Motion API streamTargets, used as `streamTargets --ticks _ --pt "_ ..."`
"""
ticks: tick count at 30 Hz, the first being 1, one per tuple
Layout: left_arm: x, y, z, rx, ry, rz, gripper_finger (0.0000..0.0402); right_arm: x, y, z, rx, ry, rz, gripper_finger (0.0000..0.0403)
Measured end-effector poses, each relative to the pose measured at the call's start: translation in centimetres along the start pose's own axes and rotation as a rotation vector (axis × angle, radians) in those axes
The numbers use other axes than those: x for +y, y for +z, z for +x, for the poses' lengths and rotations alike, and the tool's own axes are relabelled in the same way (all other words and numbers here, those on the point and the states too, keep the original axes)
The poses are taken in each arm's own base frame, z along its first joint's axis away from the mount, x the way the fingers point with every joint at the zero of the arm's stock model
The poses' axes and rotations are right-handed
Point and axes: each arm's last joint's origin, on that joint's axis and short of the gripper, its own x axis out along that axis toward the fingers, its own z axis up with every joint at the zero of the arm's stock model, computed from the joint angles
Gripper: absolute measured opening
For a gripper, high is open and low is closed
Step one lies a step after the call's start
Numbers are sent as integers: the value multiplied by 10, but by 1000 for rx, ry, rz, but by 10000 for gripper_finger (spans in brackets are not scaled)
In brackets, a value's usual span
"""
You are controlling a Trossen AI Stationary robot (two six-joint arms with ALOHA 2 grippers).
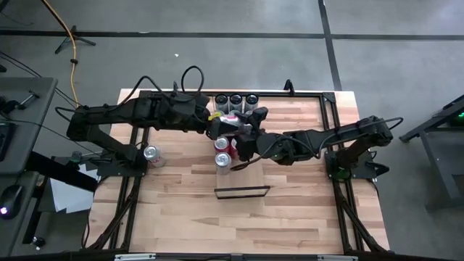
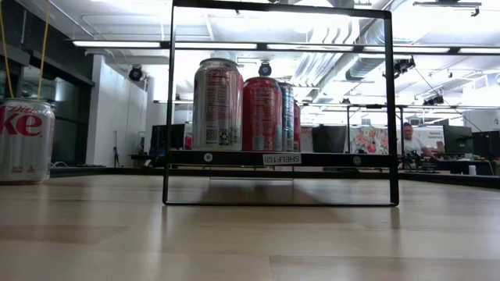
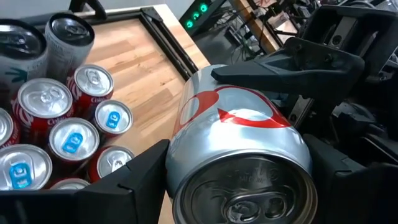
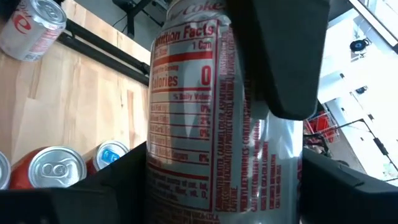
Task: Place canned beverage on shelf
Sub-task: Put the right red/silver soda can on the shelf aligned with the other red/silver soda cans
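A silver Diet Coke can (image 3: 249, 124) is held in the air between both grippers above the middle of the table; its nutrition label shows in the right wrist view (image 4: 199, 106). My left gripper (image 1: 221, 127) and my right gripper (image 1: 241, 139) meet there, both shut on it. The shelf (image 2: 281, 158) shows in the low view as a black-lipped board inside a thin black frame (image 1: 243, 192). A silver can (image 2: 218, 105) and a red can (image 2: 262, 114) stand in a row above its lip. My left gripper has the can's side wall near its top end (image 3: 186, 155) between its two fingers (image 3: 134, 180). It comes slanting from above, fingers along the can, whose top faces the wrist camera. The can is clear of the table. My right gripper has the can's side wall at the label (image 4: 163, 180) between its two fingers (image 4: 118, 186). The fingers lie across the can. One finger shows on the can's wall in the left wrist view (image 3: 280, 62).
Several red cans (image 3: 62, 124) stand packed together below the held can, with dark slim cans (image 1: 235, 101) at the far edge. Another Diet Coke can (image 1: 151, 154) stands alone at the table's left, also in the low view (image 2: 23, 140). Bare tabletop lies toward the near edge.
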Motion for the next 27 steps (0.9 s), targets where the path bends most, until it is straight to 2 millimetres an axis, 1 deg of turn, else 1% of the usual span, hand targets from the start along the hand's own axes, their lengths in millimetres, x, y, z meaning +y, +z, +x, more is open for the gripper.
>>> streamTargets --ticks 6,11,16,19,22,25,27 --pt "1 2 0 -8 1 34 247 0 0 0 9 -19 -2 285" --pt "4 6 -1 -2 -2 136 264 0 0 -2 40 -54 3 285" --pt "13 18 -20 -26 5 170 270 -8 -6 -10 83 -76 -1 285" --pt "24 22 -34 -41 79 194 270 -14 -15 -16 123 -51 41 285" --pt "33 23 -50 -88 192 227 270 -25 -30 -28 185 -24 109 285" --pt "39 19 -61 -144 262 242 270 -37 -48 -44 260 -10 184 285" --pt "42 12 -62 -179 278 252 271 -45 -59 -54 304 -10 246 285"
